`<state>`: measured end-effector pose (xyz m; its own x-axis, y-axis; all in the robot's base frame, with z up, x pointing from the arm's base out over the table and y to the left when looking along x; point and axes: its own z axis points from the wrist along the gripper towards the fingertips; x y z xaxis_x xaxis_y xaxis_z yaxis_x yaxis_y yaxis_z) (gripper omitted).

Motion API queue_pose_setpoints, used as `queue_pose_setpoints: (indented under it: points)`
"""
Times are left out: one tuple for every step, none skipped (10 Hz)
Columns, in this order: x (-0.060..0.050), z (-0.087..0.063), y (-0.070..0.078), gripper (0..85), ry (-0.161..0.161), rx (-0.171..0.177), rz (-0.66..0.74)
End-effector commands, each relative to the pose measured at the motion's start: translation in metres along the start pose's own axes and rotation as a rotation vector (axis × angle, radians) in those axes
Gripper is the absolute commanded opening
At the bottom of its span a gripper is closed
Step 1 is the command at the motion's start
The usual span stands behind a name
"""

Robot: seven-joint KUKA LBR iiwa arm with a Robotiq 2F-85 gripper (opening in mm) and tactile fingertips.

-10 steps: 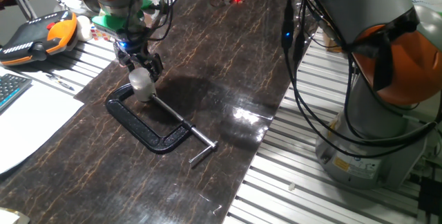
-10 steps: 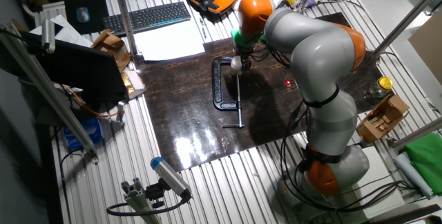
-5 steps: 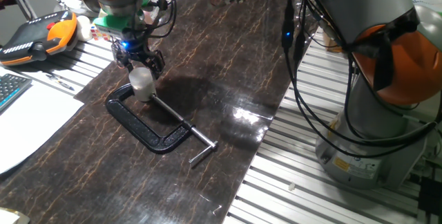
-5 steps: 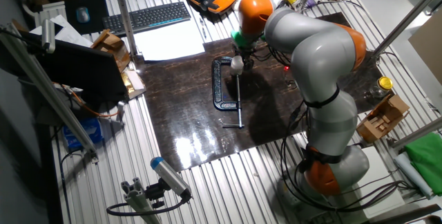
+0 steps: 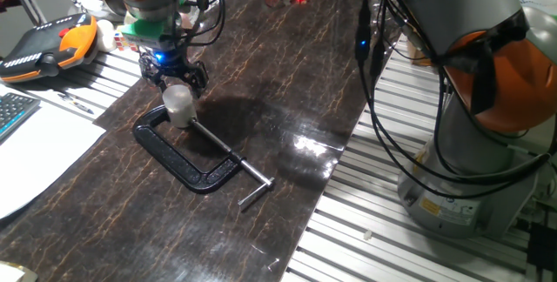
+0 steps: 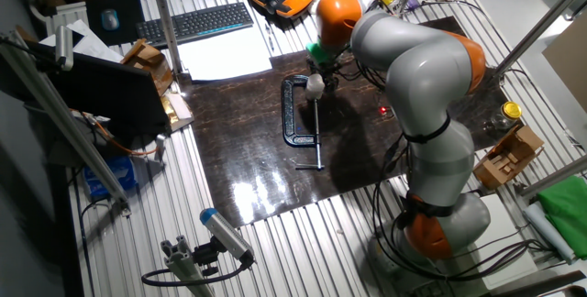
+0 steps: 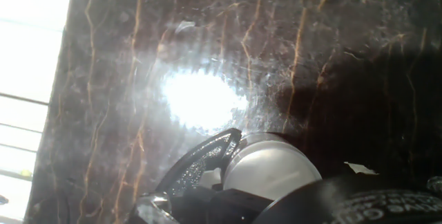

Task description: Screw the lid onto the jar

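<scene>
While arm leans over, claw [image 5: 177, 79] hangs just above jar [image 5: 178, 105], grip wide open.

- The gripper [image 5: 177, 77] is covering the top of the jar [image 5: 178, 105]; the jaws are fully open.
- The lid [image 7: 271, 171] is running past the bottom edge beside the C-clamp [image 7: 200, 165].
- In the other fixed view, the jar [image 6: 315, 84] is appearing too small to inspect.

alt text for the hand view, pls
A small whitish translucent jar fills the lower centre, seen from close above, clamped against the black metal C-clamp on the dark brown veined tabletop. A bright glare patch lies on the tabletop; the gripper's fingers cannot be made out.
</scene>
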<state>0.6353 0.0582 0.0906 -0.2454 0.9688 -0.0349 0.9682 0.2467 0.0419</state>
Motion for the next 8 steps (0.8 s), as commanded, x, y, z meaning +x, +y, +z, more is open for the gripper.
queue_pose_setpoints:
  points:
    - [0.0000, 0.0001, 0.0002, 85.0, -0.005, 0.001, -0.015]
    - [0.0001, 0.0002, 0.0008, 85.0, -0.011, 0.003, -0.032]
    - [0.0003, 0.0000, 0.0013, 85.0, -0.013, 0.002, -0.043]
    - [0.0002, 0.0001, 0.0012, 85.0, -0.020, 0.004, -0.074]
    - [-0.0001, 0.0002, 0.0014, 85.0, -0.025, 0.006, -0.103]
    - [-0.0001, 0.0005, 0.0016, 85.0, -0.025, 0.006, -0.132]
    - [0.0003, 0.0004, 0.0021, 85.0, -0.028, 0.007, -0.163]
    - [0.0009, -0.0002, 0.0027, 85.0, -0.030, 0.009, -0.211]
